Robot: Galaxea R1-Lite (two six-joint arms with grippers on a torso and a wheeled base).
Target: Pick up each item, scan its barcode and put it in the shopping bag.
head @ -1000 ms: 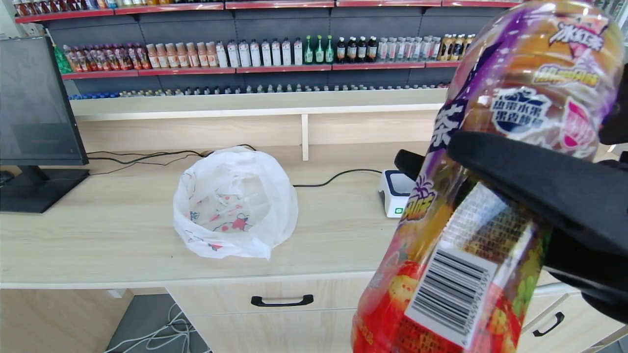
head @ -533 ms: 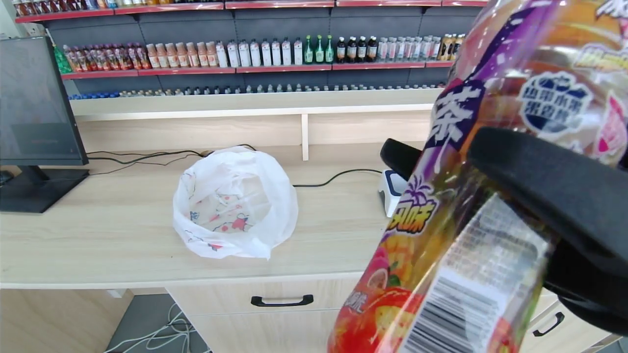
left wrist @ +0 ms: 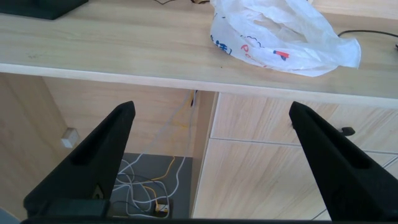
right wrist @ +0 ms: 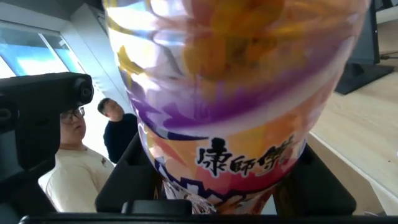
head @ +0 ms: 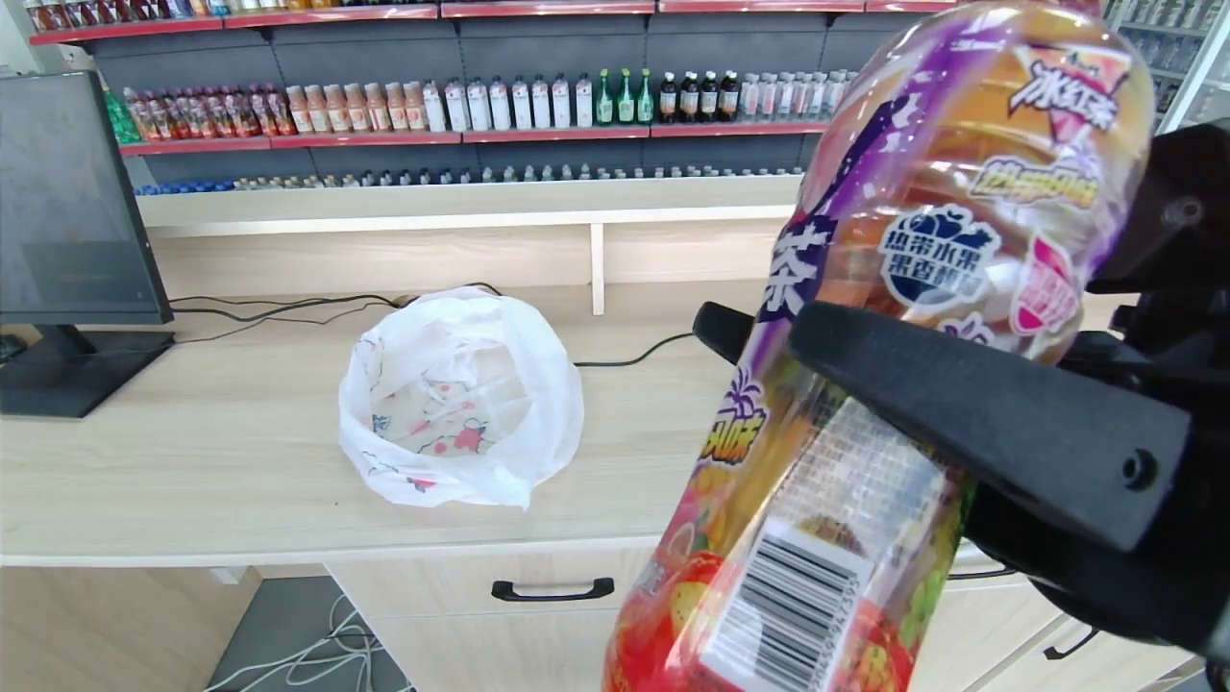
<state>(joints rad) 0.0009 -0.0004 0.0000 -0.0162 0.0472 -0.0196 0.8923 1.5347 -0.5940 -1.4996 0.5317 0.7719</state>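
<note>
Bottle [head: 894, 384], clear plastic under a purple, orange and red label with fruit pictures, hangs in the air to the right of the bag [head: 461, 399] and nearer to me than it. It is tilted, its lower end leaning toward the bag's side and its barcode facing my head camera. My right claw [head: 764, 332] pinches it across the middle, one black finger in front of the label and the other behind. From my wrist the bottle [right wrist: 236, 93] shows close up between those two fingers.

The bag, white plastic with red and blue print, sits open-mouthed on the pale wooden counter [head: 192, 461], apart from the bottle. My left claw [left wrist: 211, 155] hangs lower than the bag [left wrist: 280, 37], out in front of the counter, its two fingers spread wide with nothing between them.

A dark monitor [head: 72, 202] stands to the left of the bag, a black cable [head: 634, 351] runs off to the bag's right, and a drawer handle [head: 552, 589] sits below the bag in the counter front. Behind the bag, shelves [head: 480, 106] carry rows of drinks.
</note>
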